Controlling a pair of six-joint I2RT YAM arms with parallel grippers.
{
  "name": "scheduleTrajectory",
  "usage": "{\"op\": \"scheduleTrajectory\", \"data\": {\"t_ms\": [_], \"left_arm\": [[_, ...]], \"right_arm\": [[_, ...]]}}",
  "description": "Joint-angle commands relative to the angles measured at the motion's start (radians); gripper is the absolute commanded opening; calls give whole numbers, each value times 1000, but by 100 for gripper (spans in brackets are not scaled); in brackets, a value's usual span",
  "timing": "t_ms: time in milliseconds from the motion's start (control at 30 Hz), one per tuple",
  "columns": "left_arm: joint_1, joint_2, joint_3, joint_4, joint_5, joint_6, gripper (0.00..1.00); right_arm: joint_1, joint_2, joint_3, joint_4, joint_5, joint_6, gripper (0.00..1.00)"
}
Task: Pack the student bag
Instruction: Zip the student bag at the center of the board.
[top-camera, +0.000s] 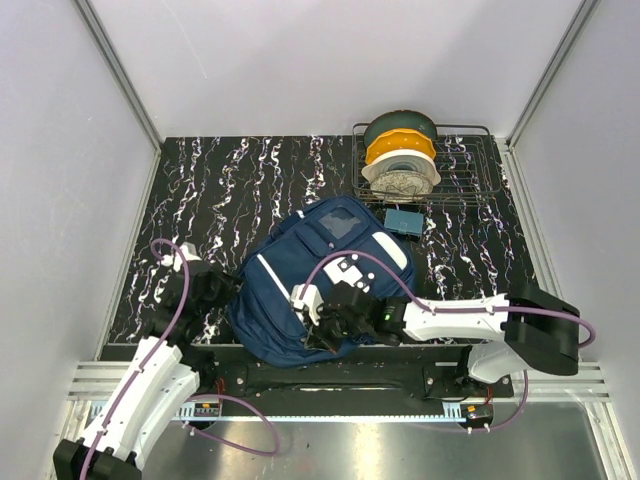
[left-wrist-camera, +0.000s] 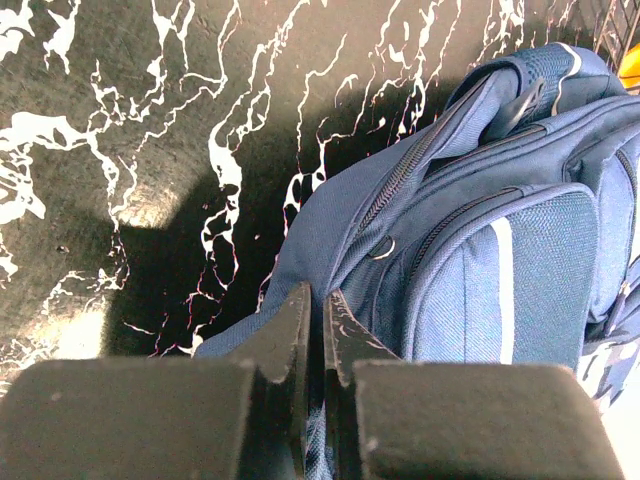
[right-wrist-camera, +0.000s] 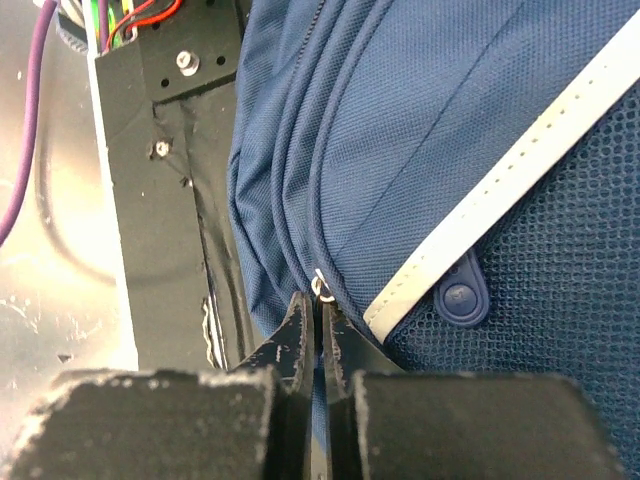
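The student bag (top-camera: 300, 275) is a navy backpack with white stripe trim and lies flat in the middle of the black marbled table. My left gripper (top-camera: 226, 292) is at the bag's left edge. In the left wrist view it (left-wrist-camera: 322, 312) is shut on a fold of the bag's fabric (left-wrist-camera: 470, 270), just below a zipper line. My right gripper (top-camera: 326, 328) is over the bag's near end. In the right wrist view it (right-wrist-camera: 321, 312) is shut on a zipper pull, whose small metal ring (right-wrist-camera: 322, 288) shows at the fingertips. A white stripe (right-wrist-camera: 500, 190) and mesh pocket lie to the right.
A wire rack (top-camera: 470, 185) at the back right holds several plates and bowls. A small blue box (top-camera: 406, 220) lies between the rack and the bag. A black mounting bar and metal rail (top-camera: 340, 385) run along the near edge under the bag's end.
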Motion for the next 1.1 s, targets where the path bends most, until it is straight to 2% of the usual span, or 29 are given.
{"op": "scheduleTrajectory", "data": {"t_ms": [0, 67, 133, 267, 300, 400, 567, 700, 733, 800, 933, 967, 1067], "left_arm": [[-16, 10, 89, 131, 95, -50, 0], [-16, 39, 114, 117, 78, -57, 0], [-16, 33, 123, 100, 31, -54, 0], [-16, -5, 151, -1, -58, -48, 0], [-16, -18, 152, -37, -72, -47, 0], [-16, -85, 161, -140, -149, -73, 0], [-16, -234, 201, -312, -272, -125, 0], [-16, -306, 223, -384, -295, -140, 0], [-16, -320, 212, -395, -290, -149, 0], [-16, -332, 189, -407, -272, -162, 0], [-16, -311, 138, -369, -255, -173, 0], [-16, -299, 143, -360, -256, -168, 0], [-16, -248, 149, -335, -255, -154, 0]], "right_arm": [[-1, 43, 146, 215, 116, 79, 0], [-1, 88, 187, 188, 134, 138, 0], [-1, 88, 195, 200, 250, 189, 0], [-1, 27, 96, 413, 353, 298, 0], [-1, 23, 102, 409, 366, 298, 0], [-1, 54, 211, 324, 286, 237, 0], [-4, 161, 422, 197, 246, 183, 0], [-78, 244, 561, 71, 217, 246, 0], [-140, 263, 570, 70, 190, 281, 0], [-187, 266, 569, 63, 142, 413, 0], [-144, 182, 492, 100, 10, 445, 0], [-136, 163, 437, 126, -63, 468, 0], [-141, 119, 373, 172, -41, 511, 0]]}}
